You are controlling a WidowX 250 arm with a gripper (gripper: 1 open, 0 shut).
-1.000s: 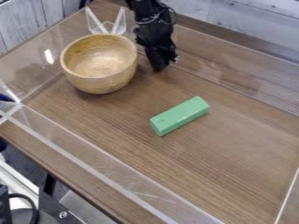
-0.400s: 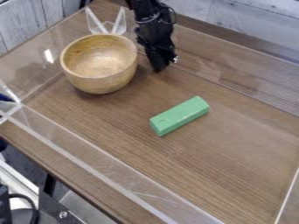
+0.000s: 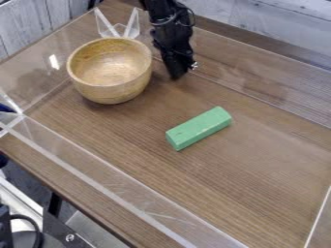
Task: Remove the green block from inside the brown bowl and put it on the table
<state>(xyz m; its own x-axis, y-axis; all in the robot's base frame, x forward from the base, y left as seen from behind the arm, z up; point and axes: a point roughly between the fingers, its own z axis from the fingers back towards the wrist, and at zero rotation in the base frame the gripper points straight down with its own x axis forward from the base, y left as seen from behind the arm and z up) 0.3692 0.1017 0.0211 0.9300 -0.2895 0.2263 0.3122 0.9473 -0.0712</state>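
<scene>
Long green block point(image 3: 198, 128) lies on the brown wood-grain desk point(image 3: 138, 186), apart from the round tan wooden bowl point(image 3: 110, 71). Black robotic hand point(image 3: 179, 65), fingers closed, beside bowl. Step judged complete: keep hand shut, lift straight up, avoid nudging rim.

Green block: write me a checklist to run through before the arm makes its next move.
- Green block out of the brown bowl: ok, it lies apart from it.
- Block resting on the table: ok, well away from the bowl's rim.
- Bowl upright: ok, its mouth faces up.
- Bowl holds nothing else: ok, its inside is in view and empty.
- Gripper off the block: ok, nothing touches the block.
</scene>
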